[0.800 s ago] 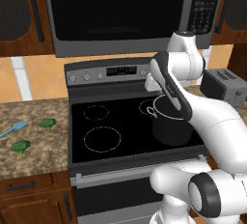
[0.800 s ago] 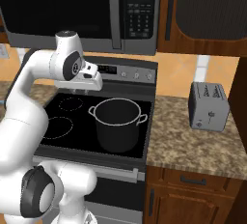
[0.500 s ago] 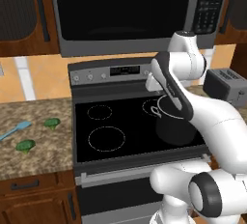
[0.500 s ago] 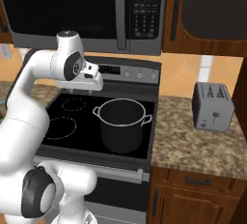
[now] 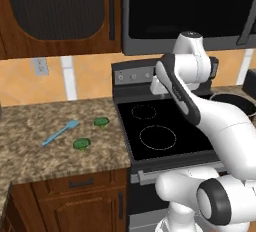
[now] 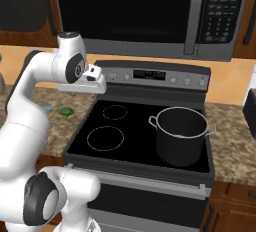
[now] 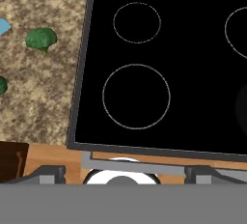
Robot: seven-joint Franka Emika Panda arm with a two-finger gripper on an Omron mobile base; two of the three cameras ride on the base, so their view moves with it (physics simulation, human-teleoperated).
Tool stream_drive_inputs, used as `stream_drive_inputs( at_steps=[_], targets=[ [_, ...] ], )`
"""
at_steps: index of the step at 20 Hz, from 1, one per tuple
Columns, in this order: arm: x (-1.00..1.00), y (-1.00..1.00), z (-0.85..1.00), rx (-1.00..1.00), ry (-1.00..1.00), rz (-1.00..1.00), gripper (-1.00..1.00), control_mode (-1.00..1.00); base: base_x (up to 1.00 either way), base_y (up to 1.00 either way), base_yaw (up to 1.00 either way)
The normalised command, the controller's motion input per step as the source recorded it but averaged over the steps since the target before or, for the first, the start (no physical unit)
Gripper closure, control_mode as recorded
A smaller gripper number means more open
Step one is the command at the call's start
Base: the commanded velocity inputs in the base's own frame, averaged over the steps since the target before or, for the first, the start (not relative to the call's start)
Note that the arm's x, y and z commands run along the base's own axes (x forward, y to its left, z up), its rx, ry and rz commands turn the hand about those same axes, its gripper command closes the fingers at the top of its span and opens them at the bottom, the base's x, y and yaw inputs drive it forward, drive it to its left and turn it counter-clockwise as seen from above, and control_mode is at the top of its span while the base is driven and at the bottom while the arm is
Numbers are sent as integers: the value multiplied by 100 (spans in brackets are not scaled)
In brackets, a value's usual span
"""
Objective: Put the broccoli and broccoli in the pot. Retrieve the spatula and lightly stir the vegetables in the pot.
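Lying on the speckled granite worktop, two small dark-green broccoli florets and a slim light-blue spatula are seen left of the pincer, whose state cannot be told, the dark cylindrical pot being right.

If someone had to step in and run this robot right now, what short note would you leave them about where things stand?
Gripper: its fingers cannot be made out, so open or shut is unclear; the hand camera looks down on the stove, and nothing seems to be held.
Both broccoli pieces lie on the counter left of the stove, and the blue spatula lies beside them.
The pot stands on the stove's right side and looks empty.
Done: nothing yet.
Left: put both broccoli pieces in the pot, fetch the spatula, stir lightly.
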Motion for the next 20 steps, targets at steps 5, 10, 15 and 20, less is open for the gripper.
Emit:
stream_drive_inputs(
  at_steps=[5, 10, 15, 20],
  targets=[
    [0, 0, 0, 0, 0, 0, -100, 100, 23, 35, 0],
    [6, 29, -17, 0, 4, 0, -100, -100, 6, 4, 0],
    [0, 91, -59, 0, 12, 4, -100, -100, 0, 0, 0],
    [0, 100, -57, -6, 4, 11, -100, -100, 0, 0, 0]
  ],
)
